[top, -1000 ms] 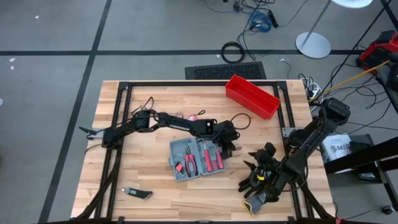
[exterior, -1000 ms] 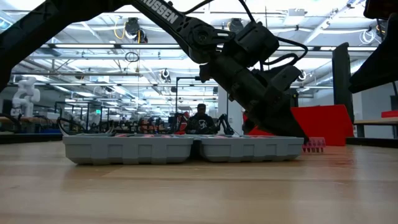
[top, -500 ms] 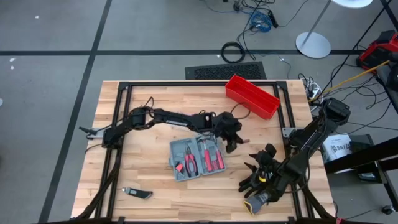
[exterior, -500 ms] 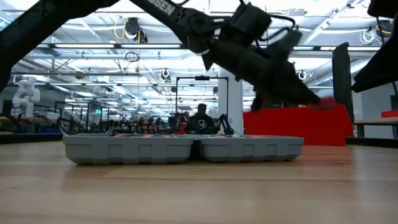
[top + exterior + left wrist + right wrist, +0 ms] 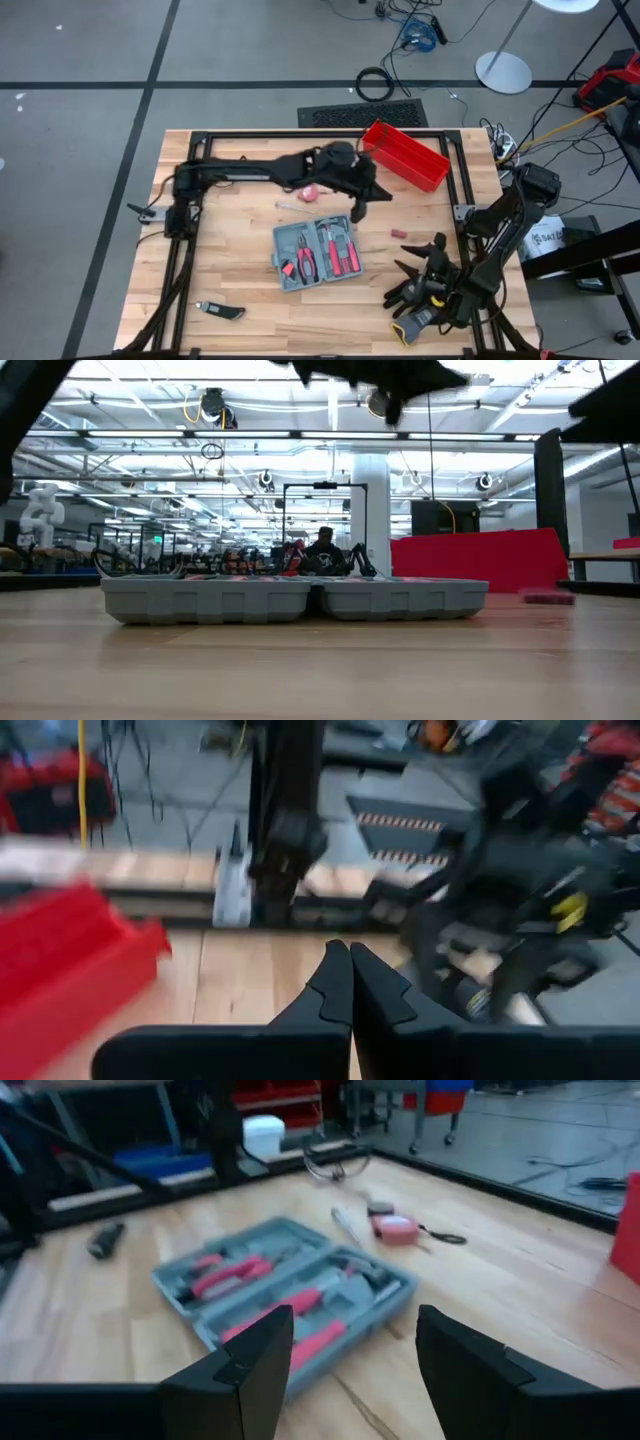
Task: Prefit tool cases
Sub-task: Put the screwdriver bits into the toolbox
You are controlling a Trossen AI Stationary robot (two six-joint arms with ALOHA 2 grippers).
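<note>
Overhead and counter-level views. The left tool [image 5: 357, 203], which one second earlier had been down at the 3 o'clock edge of the open tool case [image 5: 315, 255], had lifted and swung toward 12 o'clock, coming to hang above bare wood between the case and the red bin [image 5: 405, 155]. Its fingers had finished shutting and were pressed together with nothing between them, as the left wrist view confirmed [image 5: 348, 985]. A small red piece [image 5: 398, 232] lay on the counter [image 5: 240, 280] at 3 o'clock of the case, just beyond its edge; it had not been visible there before, and in the intermediate counter-level view a reddish blur showed at the fingertips, so it was probably dropped in transit. The case itself had not moved: it lay open and flat near the counter's middle, red-handled tools seated in its slots. The right tool [image 5: 345, 1345] waited at 4 o'clock with its fingers spread wide and empty. Judged from this, several pieces remained outside the case and would need retrieving.
</note>
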